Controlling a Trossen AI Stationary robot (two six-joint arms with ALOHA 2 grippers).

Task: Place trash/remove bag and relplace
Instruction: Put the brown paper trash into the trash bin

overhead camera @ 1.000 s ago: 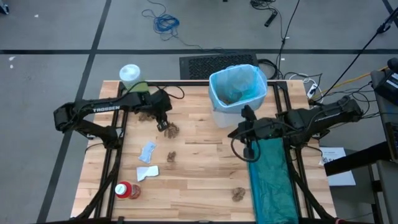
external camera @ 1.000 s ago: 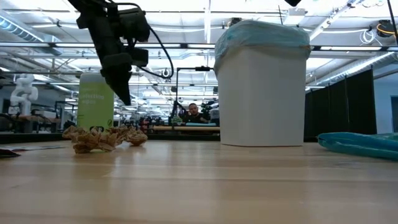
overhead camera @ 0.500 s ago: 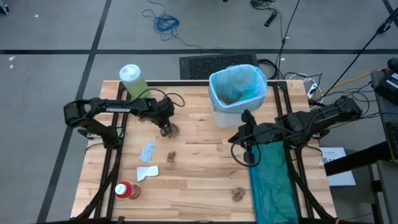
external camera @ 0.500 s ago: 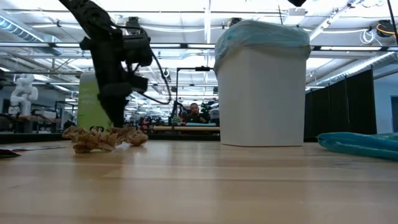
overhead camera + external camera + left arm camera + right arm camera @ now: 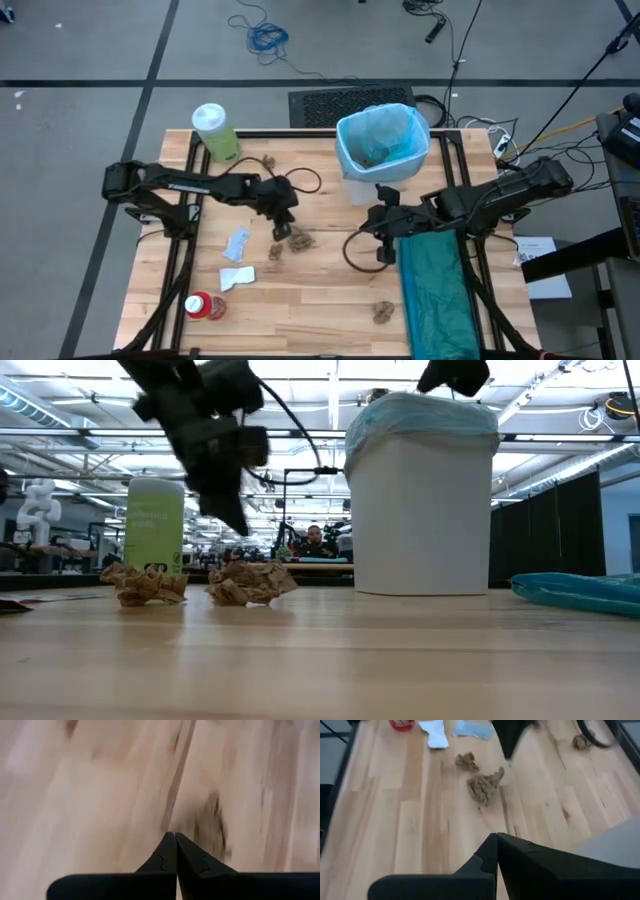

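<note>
High view: left gripper (image 5: 282, 230) shut, empty, just beside a paper wad (image 5: 301, 239) lying toward the wastebasket (image 5: 352, 186) with its blue bag (image 5: 383, 137); left arm nearer. Right gripper (image 5: 384, 203) shut, empty.
Low view: wad (image 5: 250, 582) on the table (image 5: 320, 660), below the left gripper (image 5: 240, 525); green bottle (image 5: 154, 525) print unreadable.
Left wrist view: fingers (image 5: 172, 851) pressed together, nothing held.
Right wrist view: fingers (image 5: 495, 850) together, empty; wad (image 5: 485, 785) well ahead.
</note>
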